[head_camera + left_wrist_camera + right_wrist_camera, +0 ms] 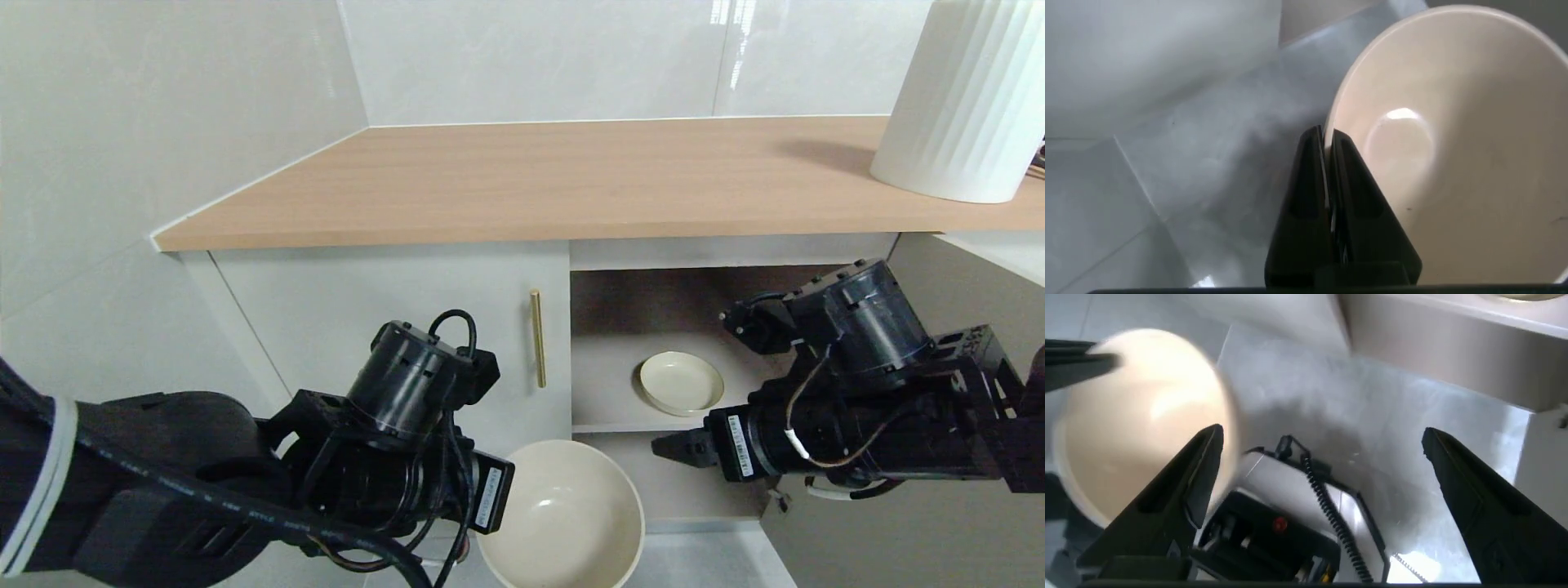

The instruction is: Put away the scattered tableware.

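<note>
My left gripper [504, 492] is shut on the rim of a large cream bowl [563, 514], held low in front of the cabinet. In the left wrist view the fingers [1328, 151] pinch the bowl [1454, 155] at its edge. A small cream dish [682, 382] lies on the shelf inside the open cabinet compartment. My right gripper [668, 447] hangs just below and in front of that shelf, to the right of the bowl. It [1323, 453] is open with nothing between its fingers, and the bowl [1143, 416] shows beyond one finger.
The cabinet's left door [392, 294] is closed, with a gold handle [536, 337]. A wooden countertop [571, 180] runs above, with a tall white ribbed container [963, 98] at its right end. The open door [971, 253] stands at the right. Grey tiled floor [1315, 392] lies below.
</note>
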Tool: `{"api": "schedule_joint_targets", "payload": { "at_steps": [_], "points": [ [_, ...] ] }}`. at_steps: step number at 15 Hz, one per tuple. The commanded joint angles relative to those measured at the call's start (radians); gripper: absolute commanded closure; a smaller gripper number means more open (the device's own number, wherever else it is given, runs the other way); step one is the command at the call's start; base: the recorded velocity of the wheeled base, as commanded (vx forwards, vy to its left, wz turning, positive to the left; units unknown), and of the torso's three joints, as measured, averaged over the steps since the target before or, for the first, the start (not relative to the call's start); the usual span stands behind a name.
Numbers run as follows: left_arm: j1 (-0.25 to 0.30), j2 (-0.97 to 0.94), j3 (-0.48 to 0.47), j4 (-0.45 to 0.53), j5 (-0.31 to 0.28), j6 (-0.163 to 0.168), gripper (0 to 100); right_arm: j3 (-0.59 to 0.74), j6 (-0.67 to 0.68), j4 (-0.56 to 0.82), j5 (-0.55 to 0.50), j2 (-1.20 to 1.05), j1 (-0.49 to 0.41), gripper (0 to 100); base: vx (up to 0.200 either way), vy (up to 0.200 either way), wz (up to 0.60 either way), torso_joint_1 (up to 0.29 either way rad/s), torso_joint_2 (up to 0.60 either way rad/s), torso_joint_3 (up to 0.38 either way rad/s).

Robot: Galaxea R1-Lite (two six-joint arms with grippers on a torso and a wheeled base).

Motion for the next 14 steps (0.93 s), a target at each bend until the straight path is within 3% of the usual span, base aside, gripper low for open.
{"api": "schedule_joint_targets", "payload": {
  "at_steps": [1, 14],
  "points": [
    [-0.021, 0.016, 0.016, -0.01, 0.0, -0.001, 100, 0.0, 0.006, -0.004, -0.001, 0.046, 0.049, 0, 0.0, 0.0, 0.0, 0.0, 0.0, 0.0],
    [-0.049, 0.016, 0.014, -0.035, 0.032, -0.004, 100, -0.005, 0.024, -0.013, -0.001, 0.164, 0.103, 0, 0.0, 0.0, 0.0, 0.0, 0.0, 0.0]
  ]
}}
